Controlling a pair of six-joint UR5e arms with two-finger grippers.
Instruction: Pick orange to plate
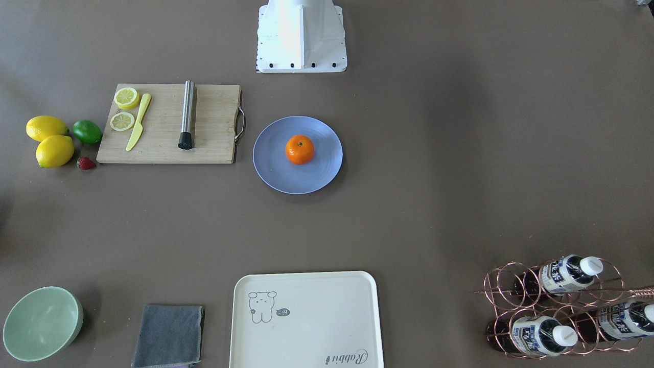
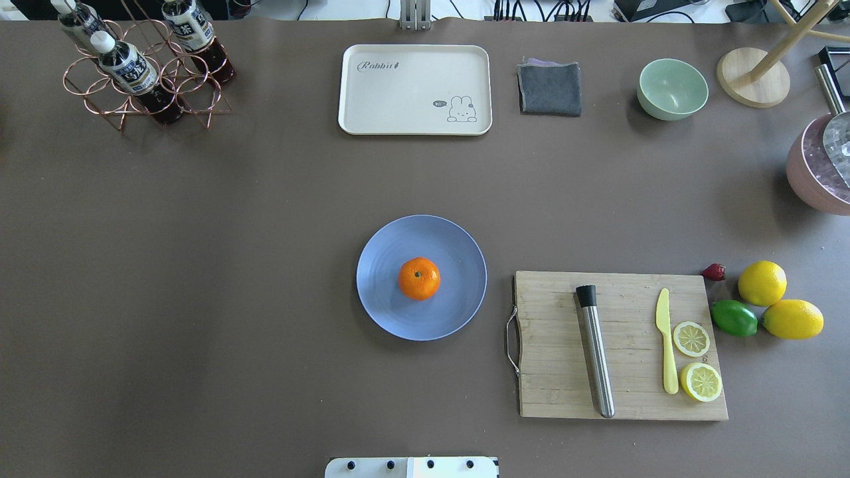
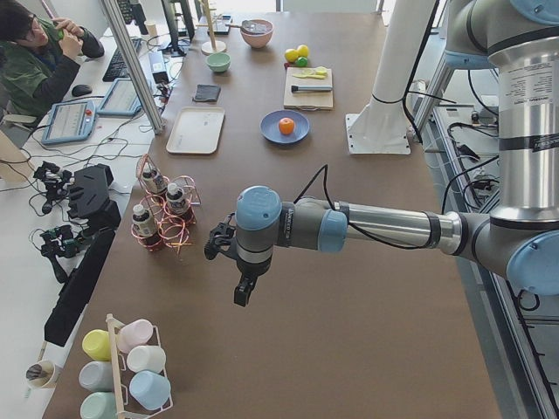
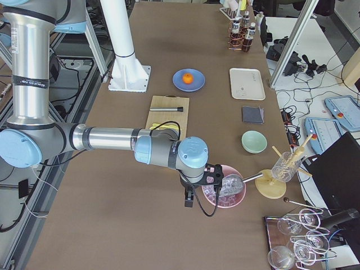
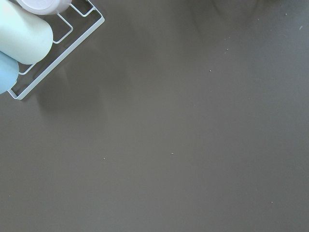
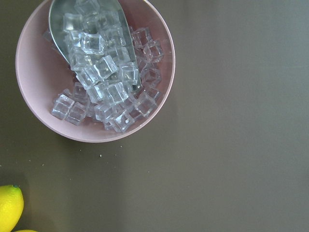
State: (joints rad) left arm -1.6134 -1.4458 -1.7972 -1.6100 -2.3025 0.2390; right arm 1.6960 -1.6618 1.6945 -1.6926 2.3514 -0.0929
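Orange (image 2: 419, 278) sits stem-up at the centre of the blue plate (image 2: 398, 312), which lies just left of the cutting board (image 2: 551, 345) handle. Left gripper (image 3: 240, 292) hangs over the table near the bottle rack (image 3: 166, 218). Right gripper (image 4: 189, 199) is beside the pink ice bowl (image 6: 31, 87). Fingers are open on both.

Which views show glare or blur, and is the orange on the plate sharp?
Front-facing: the robot base is blown out white, yet the orange and plate are sharp. Overhead: even light, soft shadow beside the plate. Right wrist: ice cubes glint, in focus.
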